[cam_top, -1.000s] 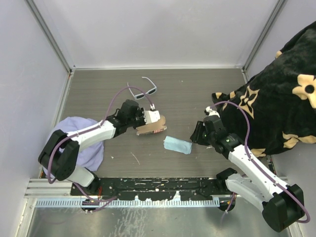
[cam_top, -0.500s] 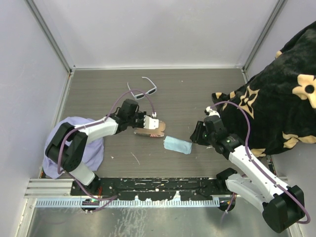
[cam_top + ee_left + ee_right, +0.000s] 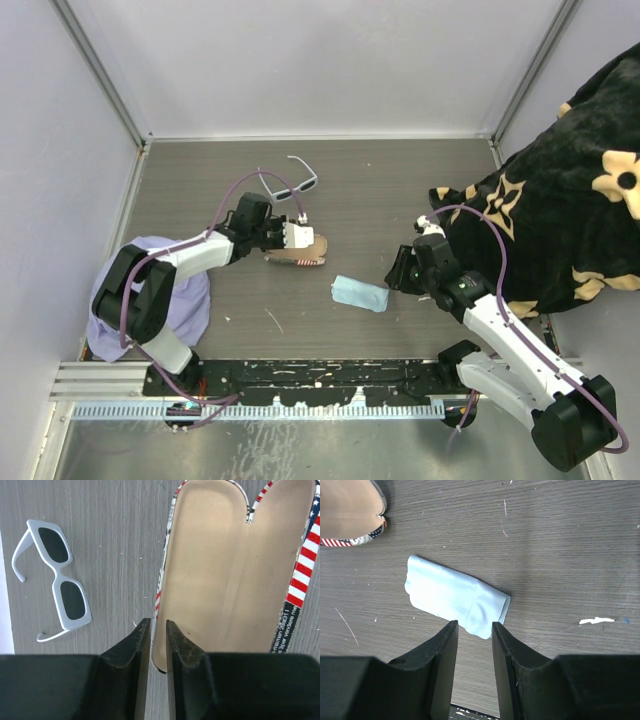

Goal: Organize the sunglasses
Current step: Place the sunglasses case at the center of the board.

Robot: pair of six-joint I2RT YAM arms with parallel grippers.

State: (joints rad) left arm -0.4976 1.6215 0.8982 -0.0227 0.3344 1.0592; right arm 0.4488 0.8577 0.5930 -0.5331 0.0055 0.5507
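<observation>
The sunglasses (image 3: 291, 184), white-framed with dark lenses, lie unfolded on the table at the back middle; the left wrist view shows the sunglasses (image 3: 58, 580) left of the case. The flag-patterned case (image 3: 304, 251) lies open, its tan inside (image 3: 225, 570) facing up. My left gripper (image 3: 290, 236) is at the case's left end. Its jaws (image 3: 158, 623) stand a little apart, with the case's rim in the narrow gap. My right gripper (image 3: 401, 270) is open and holds nothing. It hovers just right of the folded light blue cloth (image 3: 360, 294), whose near corner (image 3: 455, 596) lies ahead of the fingertips (image 3: 472, 625).
A purple cloth (image 3: 188, 300) is bunched at the left near edge under the left arm. A black flowered fabric (image 3: 570, 180) fills the right side, behind the right arm. Pale walls close the table at the back and left.
The left gripper has laid the case down flat and open, a little further back and left. Its jaws have parted slightly. The right arm has not moved.
</observation>
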